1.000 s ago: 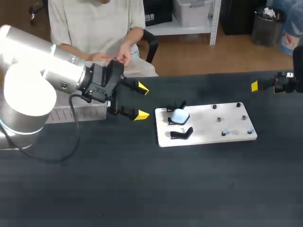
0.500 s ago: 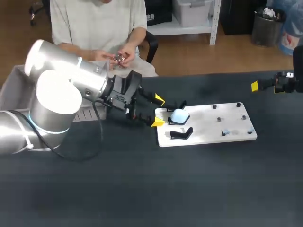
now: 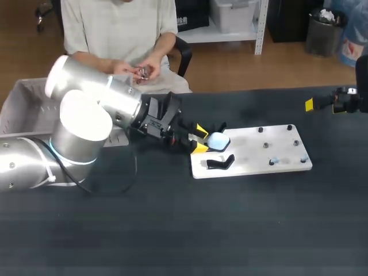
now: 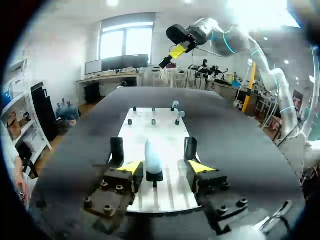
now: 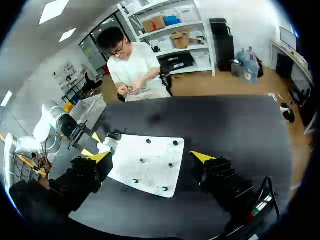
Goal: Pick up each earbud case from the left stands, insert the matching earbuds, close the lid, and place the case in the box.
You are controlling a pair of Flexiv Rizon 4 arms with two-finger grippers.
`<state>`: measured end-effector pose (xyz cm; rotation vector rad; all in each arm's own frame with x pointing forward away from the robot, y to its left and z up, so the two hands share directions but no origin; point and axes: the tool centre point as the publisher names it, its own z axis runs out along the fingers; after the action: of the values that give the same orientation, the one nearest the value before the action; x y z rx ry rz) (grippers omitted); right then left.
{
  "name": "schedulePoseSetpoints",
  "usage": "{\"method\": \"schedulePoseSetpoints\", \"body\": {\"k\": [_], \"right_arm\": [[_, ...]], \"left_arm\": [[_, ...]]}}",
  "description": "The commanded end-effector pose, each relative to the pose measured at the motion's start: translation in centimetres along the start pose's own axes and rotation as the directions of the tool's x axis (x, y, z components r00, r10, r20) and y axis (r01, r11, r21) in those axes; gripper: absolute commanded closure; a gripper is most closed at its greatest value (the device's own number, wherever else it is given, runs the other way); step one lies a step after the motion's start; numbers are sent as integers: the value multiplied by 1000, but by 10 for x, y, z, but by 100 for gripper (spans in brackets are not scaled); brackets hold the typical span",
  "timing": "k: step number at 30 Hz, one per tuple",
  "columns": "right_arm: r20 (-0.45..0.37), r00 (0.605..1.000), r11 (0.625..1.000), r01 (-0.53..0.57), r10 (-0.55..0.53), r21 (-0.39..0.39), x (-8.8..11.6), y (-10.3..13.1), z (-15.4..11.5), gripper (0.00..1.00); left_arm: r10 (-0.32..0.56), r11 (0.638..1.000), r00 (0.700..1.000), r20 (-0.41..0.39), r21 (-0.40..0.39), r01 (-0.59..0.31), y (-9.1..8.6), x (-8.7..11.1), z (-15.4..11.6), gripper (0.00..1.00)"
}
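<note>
While the left tool [image 3: 200, 138] hangs with its yellow tips spread, the pale-blue earbud case [image 3: 218, 140] stands at the nine o'clock end of the white board [image 3: 253, 150], between those fingers and touching neither. An empty black stand [image 3: 220, 163] sits at the case's six o'clock. Near the desk's [image 3: 172, 230] two o'clock edge, the right tool [image 5: 151, 156] gapes wide, holding nothing.

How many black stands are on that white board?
3, in a row at the board's left end: back stand empty, middle stand, mostly covered, holding the pale case, front stand empty. No others seem hidden.
</note>
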<state>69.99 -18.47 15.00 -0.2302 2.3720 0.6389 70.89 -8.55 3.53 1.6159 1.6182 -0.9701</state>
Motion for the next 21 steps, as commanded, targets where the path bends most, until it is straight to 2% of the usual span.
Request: {"method": "schedulePoseSetpoints", "body": {"k": [1,11,21], "right_arm": [[-2,1000,1000,1,-1,-4,0,-1,0,0],[-2,1000,1000,1,-1,-4,0,-1,0,0],[-2,1000,1000,1,-1,-4,0,-1,0,0]], "left_arm": [[4,1000,1000,14,-1,-4,4,2,6,51],[-3,1000,1000,31,22,2,5,1,16,53],[-28,1000,998,63,2,28,10,2,23,53]]}}
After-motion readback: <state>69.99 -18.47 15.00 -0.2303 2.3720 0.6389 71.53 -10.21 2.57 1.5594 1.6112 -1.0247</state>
